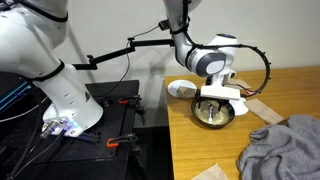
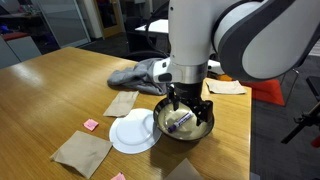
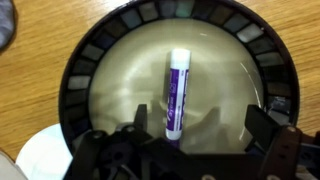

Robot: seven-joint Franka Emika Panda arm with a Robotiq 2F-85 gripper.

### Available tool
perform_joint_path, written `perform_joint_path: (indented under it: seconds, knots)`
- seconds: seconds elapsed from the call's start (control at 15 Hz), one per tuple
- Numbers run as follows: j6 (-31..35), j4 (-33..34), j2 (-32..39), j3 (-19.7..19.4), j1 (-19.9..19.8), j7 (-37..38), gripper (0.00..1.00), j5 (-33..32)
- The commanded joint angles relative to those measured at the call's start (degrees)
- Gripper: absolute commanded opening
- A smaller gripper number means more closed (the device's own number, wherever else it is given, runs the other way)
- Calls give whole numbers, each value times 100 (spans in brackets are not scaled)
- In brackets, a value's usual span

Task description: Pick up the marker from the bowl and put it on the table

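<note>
The gripper [image 3: 197, 126] hangs released over the bowl [image 3: 84, 56]; it should lower straddling the marker [image 3: 176, 92] at the bowl's middle, then close.

I see a flat white plate [image 2: 130, 133], a crumpled grey cloth [image 2: 135, 72], tan paper napkins [image 2: 82, 152] and a small pink square [image 2: 91, 124].

Glossy bowl [image 3: 175, 80] — smooth plastic marker [image 3: 176, 95] — matt wooden table [image 2: 60, 90].
</note>
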Motion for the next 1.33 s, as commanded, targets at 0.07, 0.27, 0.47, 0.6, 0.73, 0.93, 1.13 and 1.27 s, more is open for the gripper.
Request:
perform_joint_path:
  seconds: [0.07, 0.27, 0.47, 0.6, 0.73, 0.93, 1.13, 1.27]
  knots:
    - [104, 229, 242, 69, -55, 57, 84, -69]
    - [85, 348, 362, 73, -72, 47, 76, -62]
    - [47, 507, 481, 77, -80, 54, 73, -47]
    - [30, 606, 554, 78, -86, 55, 67, -42]
    - [18, 705, 623, 76, -83, 65, 39, -39]
    - [24, 684, 536, 147, -111, 63, 16, -2]
    - [4, 458, 207, 259, -132, 75, 1, 28]
    - [24, 285, -63, 280, -100, 164, 5, 34]
